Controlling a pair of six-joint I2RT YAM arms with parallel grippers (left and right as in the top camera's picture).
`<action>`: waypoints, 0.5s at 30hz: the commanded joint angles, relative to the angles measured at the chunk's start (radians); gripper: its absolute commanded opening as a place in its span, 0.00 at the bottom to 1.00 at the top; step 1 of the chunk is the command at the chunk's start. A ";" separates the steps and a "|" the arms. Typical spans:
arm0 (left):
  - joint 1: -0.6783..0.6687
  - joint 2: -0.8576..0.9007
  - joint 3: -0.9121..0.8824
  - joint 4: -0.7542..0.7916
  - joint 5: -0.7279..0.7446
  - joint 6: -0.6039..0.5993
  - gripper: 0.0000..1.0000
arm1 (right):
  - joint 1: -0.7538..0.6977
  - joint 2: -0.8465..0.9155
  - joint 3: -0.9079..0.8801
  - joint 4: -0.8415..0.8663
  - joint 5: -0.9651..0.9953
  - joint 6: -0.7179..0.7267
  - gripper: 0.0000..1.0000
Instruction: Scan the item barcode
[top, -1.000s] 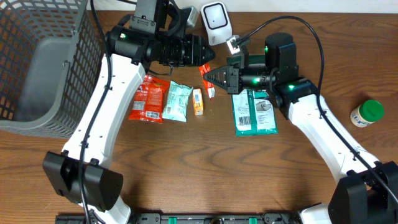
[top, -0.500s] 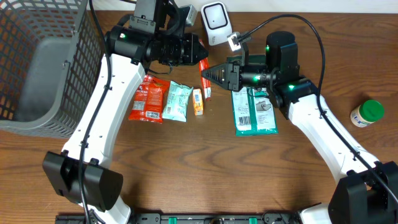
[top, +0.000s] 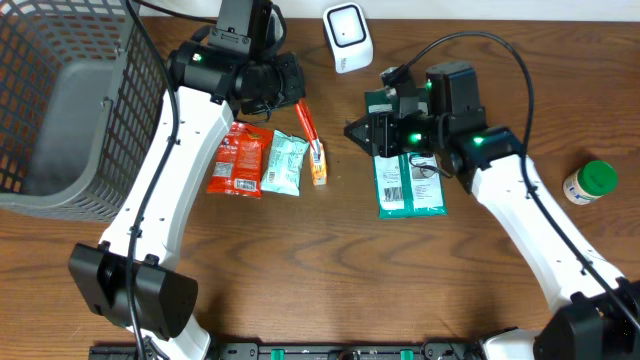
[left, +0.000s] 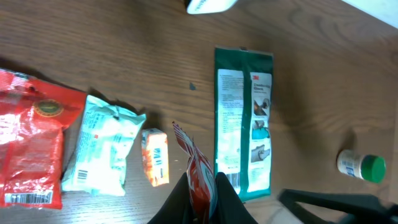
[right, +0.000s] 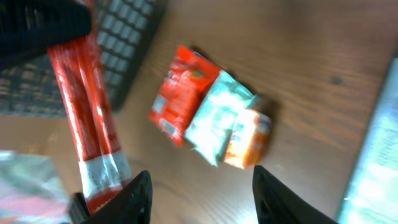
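The left gripper (top: 296, 92) is clamped shut on the one red stick packet (top: 306, 122), holding it over the orange pack (top: 318, 166). The right gripper (top: 358, 132) stands partly open and empty, apart from the stick. One red pouch (top: 238, 160), one pale green pouch (top: 286, 163) and one green flat pack (top: 408, 182) lie mid-table. One basket (top: 60, 100) takes up the left edge and one bottle (top: 590, 182) sits near the right edge. Bare wood spans the table's (top: 330, 280) near half.
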 joint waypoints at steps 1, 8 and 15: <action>-0.001 0.010 -0.002 -0.013 -0.042 -0.035 0.08 | 0.019 -0.047 0.122 -0.133 0.222 -0.135 0.48; -0.007 0.010 -0.002 -0.080 -0.043 -0.188 0.07 | 0.153 -0.047 0.266 -0.343 0.500 -0.229 0.49; -0.028 0.010 -0.002 -0.162 -0.058 -0.354 0.07 | 0.340 -0.036 0.276 -0.371 0.735 -0.245 0.52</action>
